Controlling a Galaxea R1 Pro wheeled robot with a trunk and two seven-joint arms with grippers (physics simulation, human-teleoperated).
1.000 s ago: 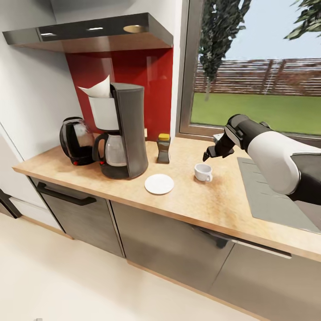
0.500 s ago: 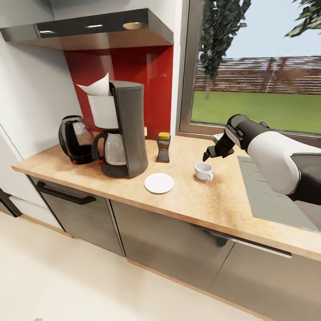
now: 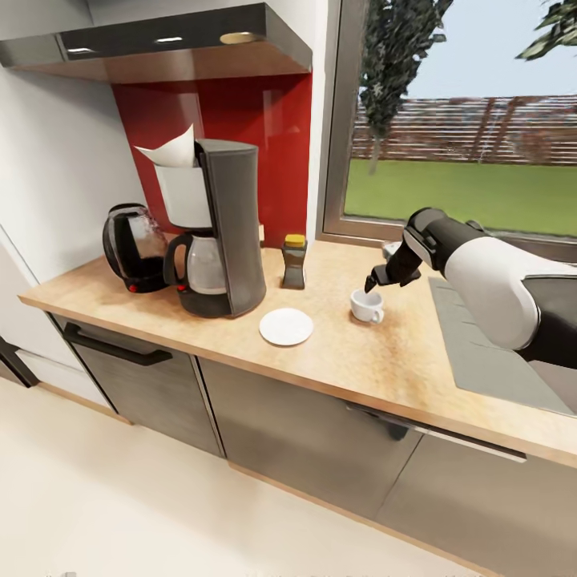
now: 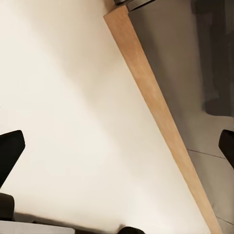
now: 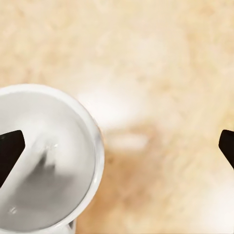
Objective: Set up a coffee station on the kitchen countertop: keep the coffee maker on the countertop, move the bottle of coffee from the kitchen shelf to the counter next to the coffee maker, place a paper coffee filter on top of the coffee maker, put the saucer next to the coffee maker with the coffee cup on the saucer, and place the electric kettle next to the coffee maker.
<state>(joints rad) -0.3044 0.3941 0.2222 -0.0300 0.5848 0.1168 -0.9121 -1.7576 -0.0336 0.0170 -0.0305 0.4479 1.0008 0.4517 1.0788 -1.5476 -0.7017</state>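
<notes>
On the kitchen countertop (image 3: 385, 361) the coffee maker (image 3: 228, 232) stands with the paper coffee filter (image 3: 172, 152) in its top. The electric kettle (image 3: 128, 247) is at its left and the bottle of coffee (image 3: 294, 263) at its right. The saucer (image 3: 286, 327) lies bare in front. The coffee cup (image 3: 366, 306) stands on the counter to the saucer's right. My right gripper (image 3: 375, 282) is open just above the cup's rim. In the right wrist view one fingertip (image 5: 9, 151) is over the cup's (image 5: 44, 161) inside. My left gripper (image 4: 117, 151) is open over the floor. The kitchen shelf (image 3: 184, 48) hangs above the coffee maker.
An inset grey sink (image 3: 481, 353) lies at the right of the counter, under my right forearm. A red backsplash (image 3: 240, 136) and a window (image 3: 457, 120) stand behind. Grey cabinet fronts (image 3: 304, 441) are below, with beige floor (image 3: 120, 513) in front.
My right gripper has come down a little, from above the cup to its rim. The head camera has shifted slightly, so the whole view sits a bit higher.
</notes>
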